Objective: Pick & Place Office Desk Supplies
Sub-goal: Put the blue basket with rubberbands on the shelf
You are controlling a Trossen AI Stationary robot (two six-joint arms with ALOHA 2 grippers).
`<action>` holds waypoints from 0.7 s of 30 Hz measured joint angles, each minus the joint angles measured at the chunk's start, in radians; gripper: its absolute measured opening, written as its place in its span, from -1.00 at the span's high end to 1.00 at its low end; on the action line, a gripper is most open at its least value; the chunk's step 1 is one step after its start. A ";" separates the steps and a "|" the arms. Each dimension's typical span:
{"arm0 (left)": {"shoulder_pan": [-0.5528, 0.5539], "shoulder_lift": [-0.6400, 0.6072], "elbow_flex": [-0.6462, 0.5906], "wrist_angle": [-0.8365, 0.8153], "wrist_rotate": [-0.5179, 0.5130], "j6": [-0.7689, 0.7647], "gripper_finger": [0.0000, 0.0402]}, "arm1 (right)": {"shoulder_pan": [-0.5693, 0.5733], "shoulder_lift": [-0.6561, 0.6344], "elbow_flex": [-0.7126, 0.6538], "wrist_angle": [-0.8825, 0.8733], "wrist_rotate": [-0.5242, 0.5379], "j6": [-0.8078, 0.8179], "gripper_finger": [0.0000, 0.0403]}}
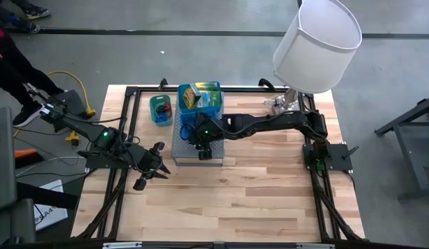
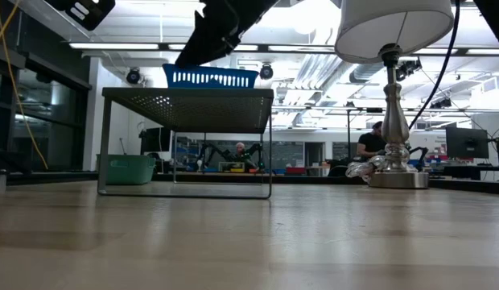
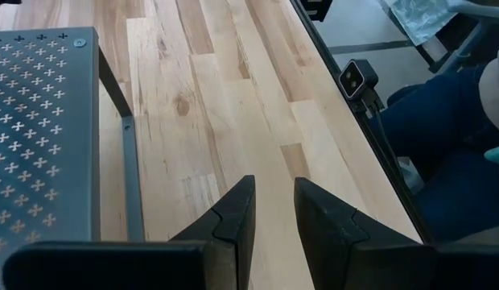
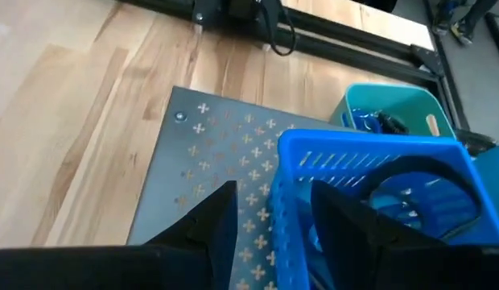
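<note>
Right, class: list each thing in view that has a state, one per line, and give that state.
Blue basket: on the grey metal stand, holding packets.
Teal bin: on the table, upright.
Lamp: upright.
Left claw: open, empty, over bare table.
Right claw: open, straddling the basket's wall.

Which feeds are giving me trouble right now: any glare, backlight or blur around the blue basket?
Low view: bright ceiling lights backlight the scene, but the blue basket on the grey perforated stand reads clearly, and the near tabletop is blurred. Right wrist view: the right gripper fingers are dark and soft-edged, straddling the basket wall. High view: evenly lit, with the lamp shade hiding the table's far right corner.
</note>
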 joint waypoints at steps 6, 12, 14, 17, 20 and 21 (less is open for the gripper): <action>0.000 0.000 0.000 0.001 0.000 0.000 0.59 | -0.006 0.000 0.000 -0.039 0.055 0.043 0.27; 0.000 0.000 0.000 0.000 0.000 0.000 0.59 | -0.005 0.000 0.000 -0.088 0.069 0.073 0.27; 0.000 0.000 0.000 0.001 0.000 0.000 0.59 | -0.005 0.000 0.000 -0.094 0.067 0.078 0.27; 0.000 0.000 0.000 0.001 0.000 0.000 0.59 | -0.005 0.000 0.000 -0.110 0.067 0.079 0.30; 0.000 0.000 0.000 0.001 0.000 0.000 0.59 | -0.005 -0.001 0.000 -0.110 0.067 0.079 0.40; 0.000 0.000 0.000 0.000 0.000 0.000 0.59 | -0.005 -0.001 0.000 -0.110 0.067 0.079 0.45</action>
